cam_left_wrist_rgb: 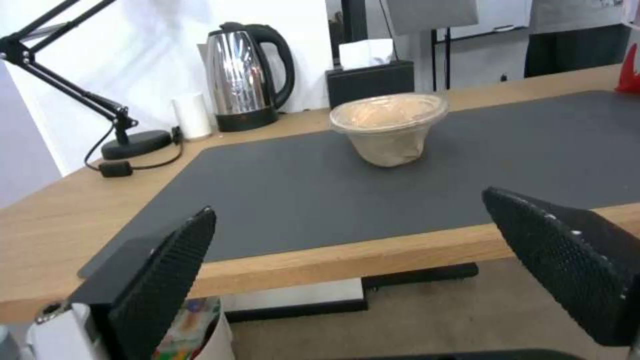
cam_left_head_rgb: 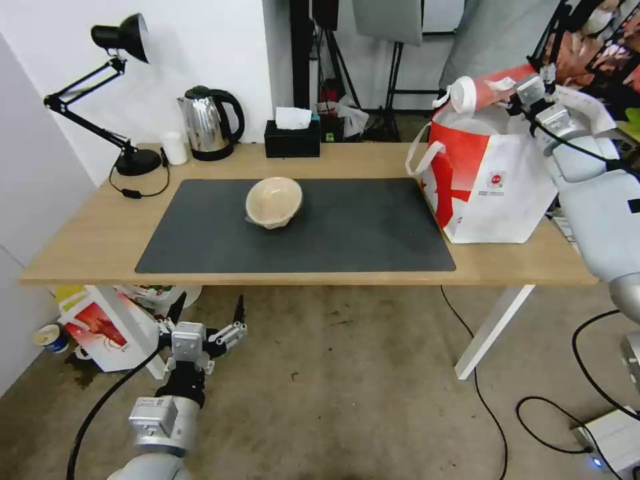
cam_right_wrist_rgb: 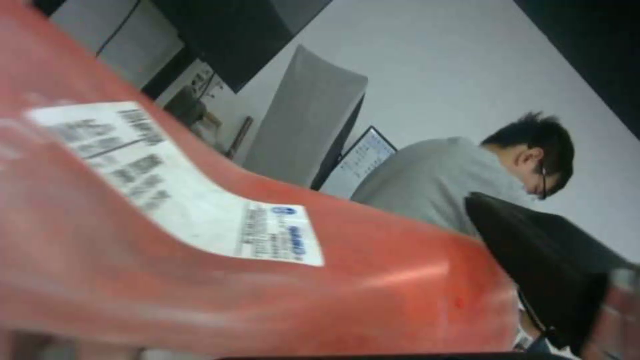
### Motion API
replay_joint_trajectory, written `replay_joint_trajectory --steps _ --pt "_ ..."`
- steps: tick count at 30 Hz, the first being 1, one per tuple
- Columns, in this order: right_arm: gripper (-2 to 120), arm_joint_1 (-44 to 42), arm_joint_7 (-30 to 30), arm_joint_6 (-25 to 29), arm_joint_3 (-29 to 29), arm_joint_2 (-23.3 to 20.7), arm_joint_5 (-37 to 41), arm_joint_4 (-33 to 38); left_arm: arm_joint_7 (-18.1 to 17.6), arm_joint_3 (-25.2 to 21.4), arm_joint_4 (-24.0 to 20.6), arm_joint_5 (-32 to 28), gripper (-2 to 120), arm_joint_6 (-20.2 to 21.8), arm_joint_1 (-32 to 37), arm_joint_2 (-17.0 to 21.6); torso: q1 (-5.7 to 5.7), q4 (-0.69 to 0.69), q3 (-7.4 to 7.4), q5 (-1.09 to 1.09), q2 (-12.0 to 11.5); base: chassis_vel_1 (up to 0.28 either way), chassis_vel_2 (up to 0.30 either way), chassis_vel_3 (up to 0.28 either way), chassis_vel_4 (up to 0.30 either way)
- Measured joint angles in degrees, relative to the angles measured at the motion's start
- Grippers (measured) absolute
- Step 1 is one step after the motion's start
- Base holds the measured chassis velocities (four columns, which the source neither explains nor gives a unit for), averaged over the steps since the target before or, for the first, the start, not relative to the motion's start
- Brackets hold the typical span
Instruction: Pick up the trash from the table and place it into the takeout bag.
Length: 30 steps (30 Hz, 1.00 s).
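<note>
My R gripper (cam_left_head_rgb: 517, 100) releasing red cup (cam_left_head_rgb: 497, 93) over takeout bag (cam_left_head_rgb: 487, 180); L gripper (cam_left_head_rgb: 208, 313) wide open, empty, in front of table (cam_left_head_rgb: 93, 233).

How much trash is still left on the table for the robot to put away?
One piece remains: the beige paper bowl, on the dark mat of the table. The right gripper is releasing a red cup over the takeout bag, but I cannot tell what is inside the bag. The left gripper hangs open in front of the table edge, holding nothing.
</note>
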Motion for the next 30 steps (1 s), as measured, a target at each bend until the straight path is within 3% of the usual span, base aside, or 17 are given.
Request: replay_joint_trajectory --steps 5,20,30 --pt "100 -0.75 -0.09 -1.81 -1.18 -2.85 1.60 4.16 0.00 0.00 0.00 0.00 100 0.00 0.00 0.00 0.00 -0.01 0.00 0.00 0.00 0.000 0.000 0.000 0.000" --pt "100 -5.23 -2.50 -8.54 -3.67 -12.31 7.29 14.45 0.00 0.00 0.00 0.00 100 0.00 0.00 0.00 0.00 0.00 0.00 0.00 0.00 0.000 0.000 0.000 0.000" --pt "100 -7.93 -4.13 -10.10 -1.23 -15.41 6.99 14.49 0.00 0.00 0.00 0.00 100 0.00 0.00 0.00 0.00 -0.01 0.00 0.00 0.00 0.000 0.000 0.000 0.000"
